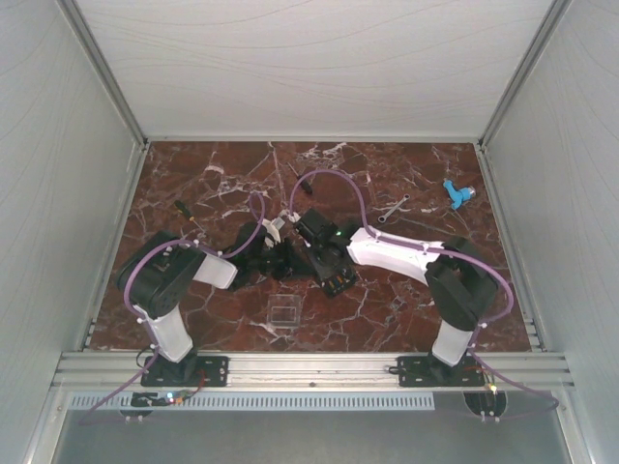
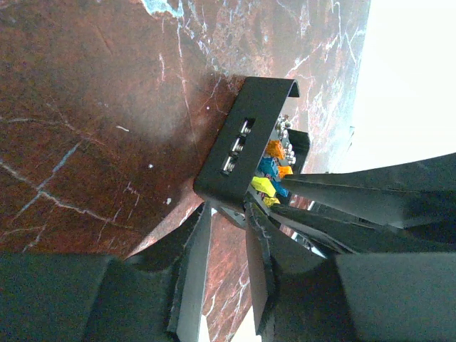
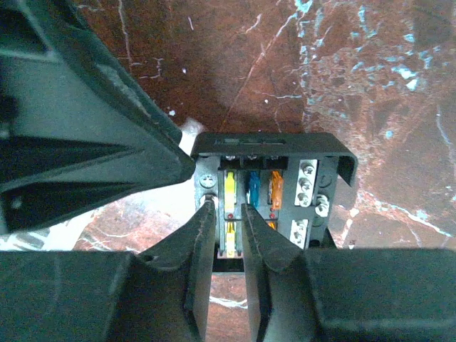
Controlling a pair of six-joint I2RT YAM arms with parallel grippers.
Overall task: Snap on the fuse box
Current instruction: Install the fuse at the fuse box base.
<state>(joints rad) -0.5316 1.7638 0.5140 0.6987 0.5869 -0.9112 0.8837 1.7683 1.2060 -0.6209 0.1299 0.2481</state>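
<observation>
Carefully: our left gripper (image 2: pixel 228 215) pinches the fuse box (image 2: pixel 229 153) between the arms, while the right gripper (image 3: pixel 226 206) hovers narrowly spread over its fuses. We should hold it level for the clear lid (image 1: pixel 282 311).

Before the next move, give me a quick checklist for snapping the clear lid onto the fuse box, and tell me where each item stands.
1. Fuse box secured: ok, the left gripper is clamped on its edge.
2. Box face uncovered and reachable: ok, the coloured fuses show.
3. Clear lid in hand: not ok, it lies on the table near the fuse box, apart from both grippers.
4. Right gripper free to fetch it: ok, its jaws are slightly parted over the fuses and appear to hold nothing.
5. Lid right way up: cannot tell, too small in the top view.
</observation>
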